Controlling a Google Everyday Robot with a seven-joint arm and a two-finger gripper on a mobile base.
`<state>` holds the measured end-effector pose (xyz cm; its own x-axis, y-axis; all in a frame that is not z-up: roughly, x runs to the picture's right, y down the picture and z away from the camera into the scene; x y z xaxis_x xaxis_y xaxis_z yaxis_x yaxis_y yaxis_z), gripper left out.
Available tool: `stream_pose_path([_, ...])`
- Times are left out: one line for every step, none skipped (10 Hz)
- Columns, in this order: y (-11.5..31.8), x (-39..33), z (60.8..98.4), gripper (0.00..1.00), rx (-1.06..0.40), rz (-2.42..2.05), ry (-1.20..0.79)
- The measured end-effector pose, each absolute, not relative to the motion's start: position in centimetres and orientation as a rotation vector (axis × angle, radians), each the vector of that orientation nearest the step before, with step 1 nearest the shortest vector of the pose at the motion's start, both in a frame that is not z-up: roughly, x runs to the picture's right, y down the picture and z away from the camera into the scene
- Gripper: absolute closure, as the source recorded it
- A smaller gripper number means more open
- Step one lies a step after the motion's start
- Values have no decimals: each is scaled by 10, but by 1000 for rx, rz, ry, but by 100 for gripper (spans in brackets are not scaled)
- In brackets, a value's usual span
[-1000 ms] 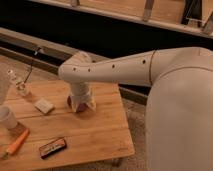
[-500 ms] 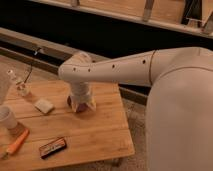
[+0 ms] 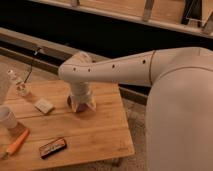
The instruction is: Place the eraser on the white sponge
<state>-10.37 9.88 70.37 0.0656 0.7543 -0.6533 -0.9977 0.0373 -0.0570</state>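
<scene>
The hand (image 3: 81, 106), jaws apart and empty, hangs well above the counter (image 3: 107, 137), with the white sponge (image 3: 44, 105) near its view-left and the eraser (image 3: 53, 147) further, toward the front edge, lying nearly crosswise.

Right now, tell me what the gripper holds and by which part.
Nothing. The gripper hangs open over the middle of the table; the eraser lies flat near its front edge, untouched.
</scene>
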Motion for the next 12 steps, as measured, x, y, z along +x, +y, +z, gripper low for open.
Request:
stream_pose_path([99,-104,704,35,-586,1441,523])
stream_pose_path([99,-104,703,35,-585,1440,523])
stream_pose_path([102,-104,702,35,-588,1418,526])
stream_pose_path([105,-107,702,35,-595,1392,521])
stream_pose_path([107,-113,700,35,-602,1357,508])
stream_pose_path([107,-117,698,35,-605,1334,498])
stream_pose_path([109,-122,694,35,-609,1290,483])
stream_pose_path([111,-125,692,35,-612,1263,474])
stream_pose_path([116,-130,687,35,-618,1217,458])
stream_pose_path([120,-136,683,35,-622,1184,445])
stream_pose_path([123,-141,681,35,-624,1166,430])
stream_pose_path([132,-154,679,35,-631,1124,401])
